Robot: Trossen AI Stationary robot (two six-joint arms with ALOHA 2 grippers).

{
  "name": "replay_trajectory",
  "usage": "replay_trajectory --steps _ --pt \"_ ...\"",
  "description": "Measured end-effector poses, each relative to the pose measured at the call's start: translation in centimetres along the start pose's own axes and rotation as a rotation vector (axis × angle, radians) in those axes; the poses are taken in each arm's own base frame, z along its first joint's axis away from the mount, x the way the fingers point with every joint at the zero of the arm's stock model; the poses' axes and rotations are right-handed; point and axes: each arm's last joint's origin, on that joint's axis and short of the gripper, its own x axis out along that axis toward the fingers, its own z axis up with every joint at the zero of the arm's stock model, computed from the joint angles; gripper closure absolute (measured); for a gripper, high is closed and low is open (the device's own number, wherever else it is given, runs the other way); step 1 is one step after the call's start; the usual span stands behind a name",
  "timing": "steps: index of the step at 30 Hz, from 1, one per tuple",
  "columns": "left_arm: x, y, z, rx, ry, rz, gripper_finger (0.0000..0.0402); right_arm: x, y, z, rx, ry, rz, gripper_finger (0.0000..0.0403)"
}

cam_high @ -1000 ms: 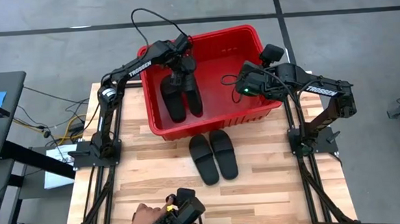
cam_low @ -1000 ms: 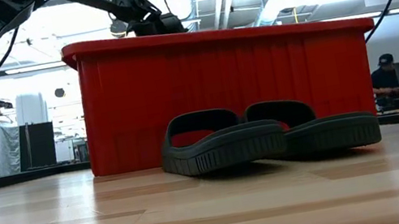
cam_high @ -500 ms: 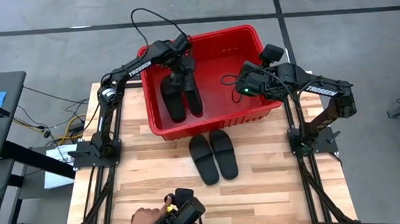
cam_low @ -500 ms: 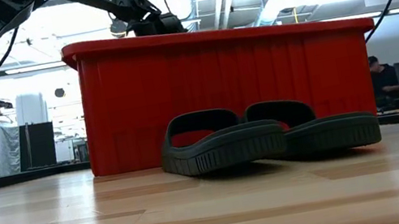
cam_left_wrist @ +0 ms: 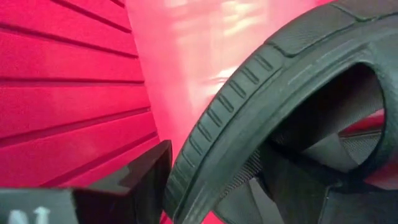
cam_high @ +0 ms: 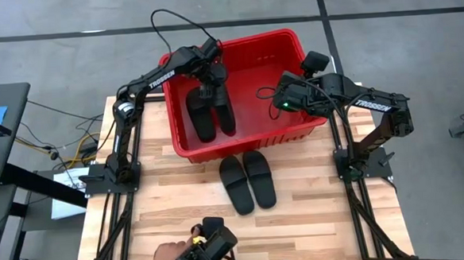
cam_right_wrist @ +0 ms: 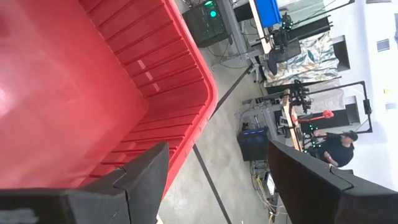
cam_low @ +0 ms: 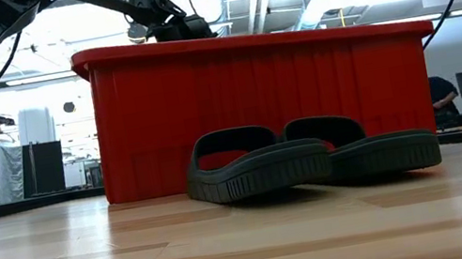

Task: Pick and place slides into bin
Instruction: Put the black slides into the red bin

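From overhead I see the bin [cam_high: 292,131] at the twelve o'clock end of the tabletop [cam_high: 164,205], its long side running across; two slides [cam_high: 209,111] lie side by side on its floor toward nine o'clock, toes pointing at twelve; the other two slides [cam_high: 248,182] sit as a pair on the bare wood just outside the bin's six o'clock wall, close to it though I cannot tell whether they touch it, also toes toward twelve.

My left gripper [cam_high: 207,87] is down inside the bin at the twelve o'clock end of the inner pair; its wrist camera is filled by a ribbed black strap and sole edge against the red wall, with one dark finger [cam_left_wrist: 134,180] right beside that rubber; whether the jaws are pinching the slide or spread around it I cannot tell.

My right gripper [cam_high: 272,96] hangs over the bin's three o'clock side, above the floor; its wrist camera shows both fingers [cam_right_wrist: 146,171] well apart with only the red rim and the grey floor and equipment beyond it between them, so those jaws stand spread and hold nothing.

At table level the outer pair stands in front of the bin's ribbed wall; a person [cam_low: 442,97] is visible far back at three o'clock; at the six o'clock edge a hand [cam_high: 165,253] rests by a dark device [cam_high: 210,250].
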Motion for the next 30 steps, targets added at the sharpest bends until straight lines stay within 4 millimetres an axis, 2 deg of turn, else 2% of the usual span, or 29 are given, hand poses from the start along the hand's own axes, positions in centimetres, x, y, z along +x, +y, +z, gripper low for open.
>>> replay_trajectory --steps 11,19,30 --pt "0.00 0.18 -0.23 -0.060 0.049 0.045 0.0167 0.01 0.00 0.00 0.000 0.000 0.000 0.0137" --pt "0.00 0.15 -0.29 -0.049 0.060 0.047 0.0168 0.01 0.00 0.00 0.000 0.000 0.000 0.0137" --pt "-0.03 0.62 -0.21 -0.013 0.099 0.139 0.0168 0.00 -0.01 0.00 0.000 0.000 0.000 0.0137"
